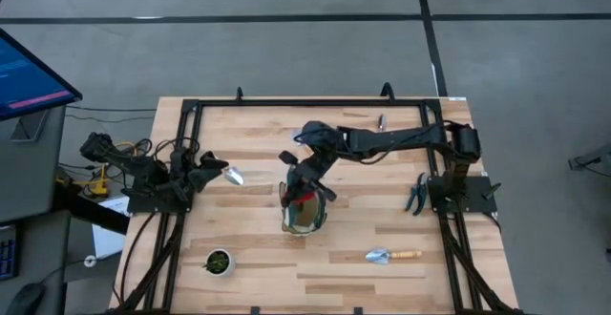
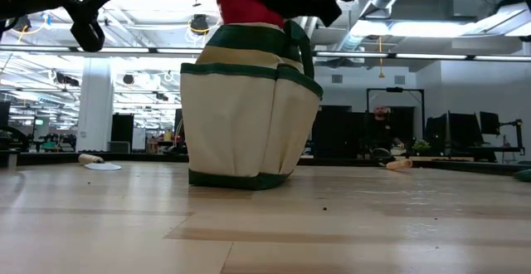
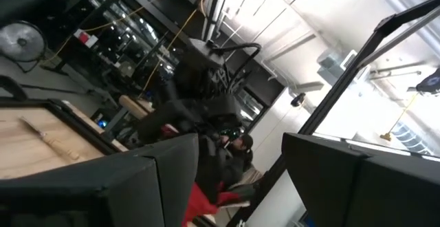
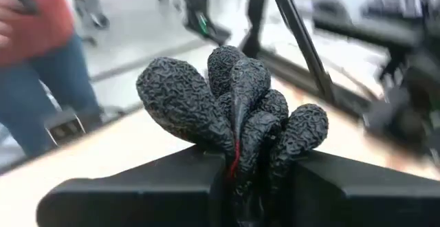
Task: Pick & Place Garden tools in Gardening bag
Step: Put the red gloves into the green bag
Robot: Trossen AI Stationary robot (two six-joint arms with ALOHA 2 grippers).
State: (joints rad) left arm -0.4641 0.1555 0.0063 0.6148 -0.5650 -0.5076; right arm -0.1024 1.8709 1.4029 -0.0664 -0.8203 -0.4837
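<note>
The gardening bag point(image 1: 304, 221) stands upright on its base at mid-table; it is cream and green in the low view point(image 2: 245, 116). My right gripper point(image 1: 308, 187) is over its mouth, shut on a red-and-black glove point(image 4: 227, 96), whose red part shows at the bag's rim point(image 2: 245, 8). My left gripper point(image 1: 212, 168) is open and empty, raised at the table's left. A trowel point(image 1: 232, 175) lies flat on the table beside it. Another trowel point(image 1: 391, 255) with a wooden handle lies at the front right. My right gripper pinches the glove between its two fingers, coming from above and pointing mostly sideways. The glove's bunched black textured fingers point(image 4: 237, 117) stick out past the gripper's fingers. The red part point(image 2: 245, 8) hangs at the bag's mouth; I cannot tell whether it touches the bag.
Dark pruners point(image 1: 416, 194) lie near the right arm's base. A small tool point(image 1: 381, 121) lies at the far edge. A small round pot with green point(image 1: 219, 262) stands at the front left. A black frame point(image 1: 286, 102) rims the table. A person stands beyond the table in the right wrist view point(image 4: 34, 69).
</note>
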